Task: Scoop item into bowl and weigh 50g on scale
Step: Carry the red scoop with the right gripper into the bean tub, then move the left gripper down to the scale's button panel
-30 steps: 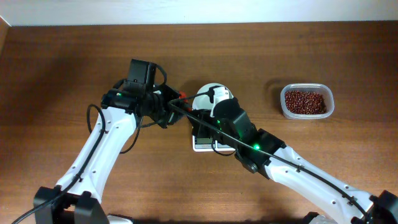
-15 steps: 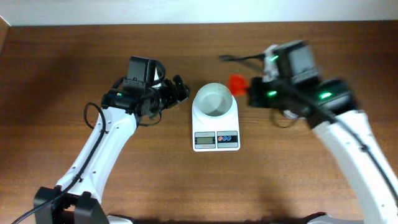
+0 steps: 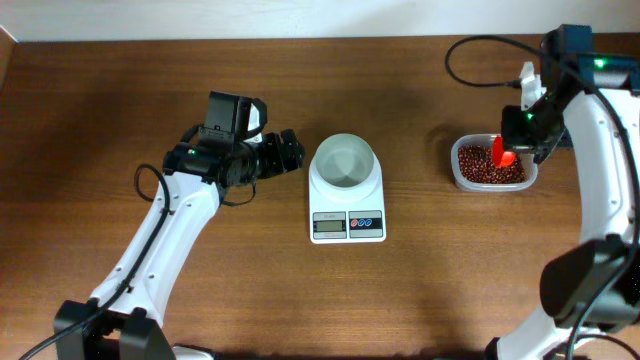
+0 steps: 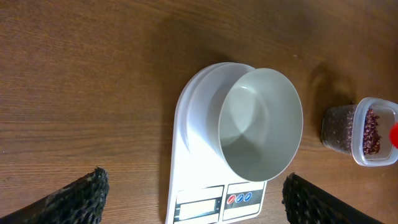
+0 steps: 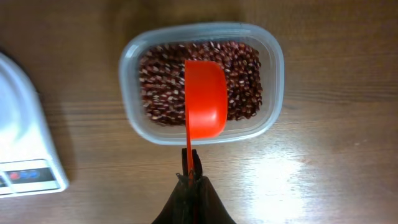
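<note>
The white bowl (image 3: 345,163) (image 4: 258,124) stands empty on the scale (image 3: 347,226) (image 4: 199,208). My left gripper (image 3: 287,151) (image 4: 194,180) hangs open just left of the bowl, holding nothing. At the right, the beans (image 3: 478,166) (image 5: 242,74) fill a clear tub (image 3: 455,170) (image 5: 273,81). My right gripper (image 3: 520,125) (image 5: 192,163) is shut on the thin handle of a red scoop (image 3: 503,152) (image 5: 205,99). The scoop's cup sits over the middle of the beans, and no beans show in it.
The clear tub (image 4: 370,130) lies about a hand's width right of the scale. A pale wall edge runs along the table's far side. Dark cables loop from both arms.
My right arm has swung with the red scoop from over the scale to the tub at the right. My left gripper has opened beside the bowl.
</note>
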You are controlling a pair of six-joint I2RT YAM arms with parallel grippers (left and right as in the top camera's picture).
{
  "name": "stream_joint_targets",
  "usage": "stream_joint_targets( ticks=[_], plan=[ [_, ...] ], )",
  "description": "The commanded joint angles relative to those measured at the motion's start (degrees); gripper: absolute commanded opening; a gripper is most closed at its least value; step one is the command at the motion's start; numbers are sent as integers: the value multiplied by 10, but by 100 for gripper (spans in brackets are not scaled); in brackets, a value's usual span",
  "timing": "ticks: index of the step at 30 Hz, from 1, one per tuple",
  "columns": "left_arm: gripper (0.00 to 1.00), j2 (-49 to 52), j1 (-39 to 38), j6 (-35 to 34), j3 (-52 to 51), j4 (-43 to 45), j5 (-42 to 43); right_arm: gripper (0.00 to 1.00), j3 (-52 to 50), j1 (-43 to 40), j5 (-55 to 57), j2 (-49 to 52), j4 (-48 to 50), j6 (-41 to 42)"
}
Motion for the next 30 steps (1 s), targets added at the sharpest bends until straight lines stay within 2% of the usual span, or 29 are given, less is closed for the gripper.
stream_joint_targets(
  ticks=[1,10,13,15,16,17,18,22,25,28,30],
  plan=[
    [93,-8,0,12,6,-1,-6,4,7,-7,31,33,0,-47],
    [95,-8,0,12,5,-12,-23,4,7,-9,31,98,2,-47],
    [99,-8,0,12,5,-12,-23,4,7,-10,33,119,7,-47],
    [99,-8,0,12,5,-12,-23,10,7,-9,33,122,21,-46],
    [99,-8,0,12,5,-12,-23,15,7,-9,33,122,28,-46],
    [99,-8,0,12,5,-12,-23,26,7,-9,33,122,32,-46],
    [99,-8,0,12,5,-12,-23,29,7,-9,33,122,37,-46],
    [99,-8,0,12,5,-12,-23,72,7,-10,33,122,44,-46],
    [99,-8,0,12,5,-12,-23,84,7,-9,33,122,50,-27],
    [99,-8,0,12,5,-12,-23,89,7,-9,33,122,59,-12],
    [99,-8,0,12,5,-12,-26,99,7,-9,33,122,68,-12]
  ],
)
